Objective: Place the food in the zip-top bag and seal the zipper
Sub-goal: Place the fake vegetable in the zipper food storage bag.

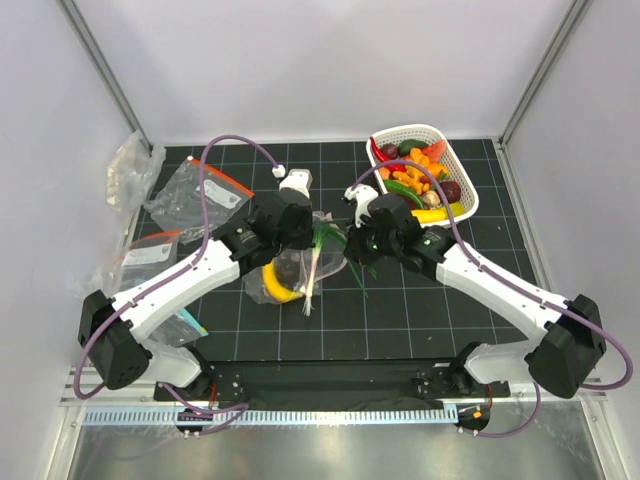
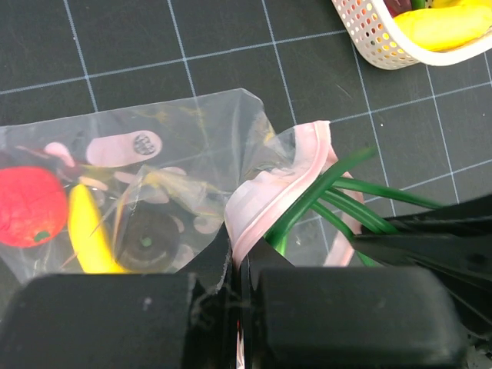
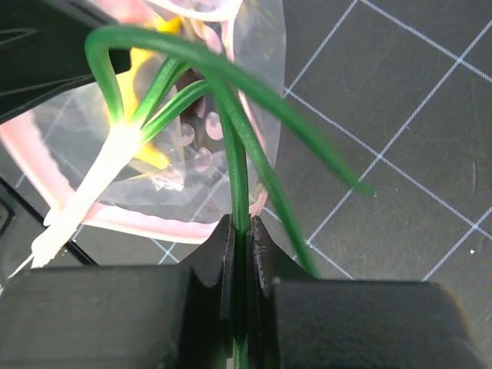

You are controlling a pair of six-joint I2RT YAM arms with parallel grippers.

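The clear zip-top bag [image 1: 290, 262] lies mid-table, holding a yellow banana [image 2: 88, 234], a red tomato [image 2: 27, 207] and a dark purple piece [image 2: 146, 238]. My left gripper [image 1: 298, 232] is shut on the pale pink zipper [image 2: 265, 192] at the bag's mouth edge, holding it lifted. My right gripper [image 3: 242, 231] is shut on a green leaf of a toy spring onion [image 3: 238, 154]. Its white stalk [image 3: 92, 192] slants across the open pink mouth loop. I cannot tell whether the stalk is inside the bag. The onion also shows in the top view [image 1: 311, 275].
A white basket [image 1: 470, 192] with more toy food stands at the back right. Two clear bags with orange-red strips [image 1: 200, 195] [image 1: 148, 255] and a crumpled clear bag [image 1: 130, 170] lie at the left. The right gripper's black fingers [image 2: 430, 238] sit close beside my left gripper.
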